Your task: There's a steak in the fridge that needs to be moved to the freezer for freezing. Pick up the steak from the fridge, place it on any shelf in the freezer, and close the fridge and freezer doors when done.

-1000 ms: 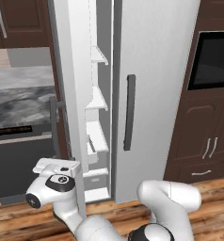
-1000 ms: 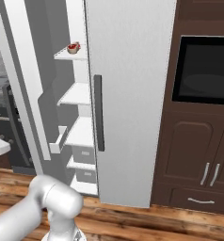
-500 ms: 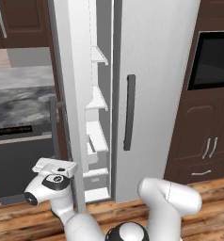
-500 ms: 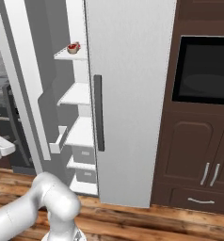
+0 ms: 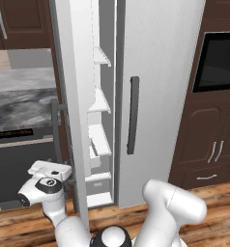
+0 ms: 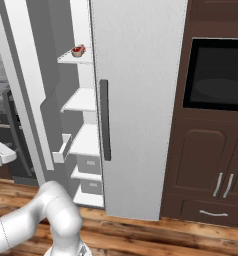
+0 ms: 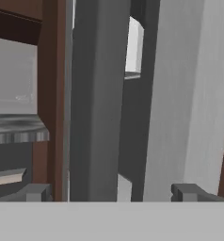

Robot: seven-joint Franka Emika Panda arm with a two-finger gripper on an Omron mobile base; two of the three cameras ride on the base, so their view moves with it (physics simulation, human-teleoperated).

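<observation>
Steak [image 6: 79, 49]: a small red piece with a pale edge, lying on the top shelf [image 6: 73, 56] of the freezer [image 6: 83, 125], close to the shelf's front edge; it looks already placed there.
Fridge door [image 6: 138, 100]: shut, its dark bar handle [image 6: 104, 120] upright near the left edge.
Freezer door [image 5: 71, 106]: standing open, edge-on in the left base view, with a dark handle [image 5: 55, 126] on its outer side.
Gripper [image 7: 109, 193]: fingers spread wide, nothing between them; in the hand view it faces the edge of the freezer door from low down, with the door's edge running up between the two tips.
Hand position: low and to the left of the freezer door [image 5: 43, 181], outside the compartment.
Step in hand: judged to be closing the freezer door, the last thing left of the task.
How the door will handle: a tall stiff panel on a hinge, likely heavy enough to need a steady push; smooth faces may let the fingers slide.
Where to act: push flat on the outer face near the handle side, far from the hinge, or hook the bar handle.
How the steak would handle: light, flat, probably slick; needs no further touch.
Risk: a glancing push may slip off the door edge.
</observation>
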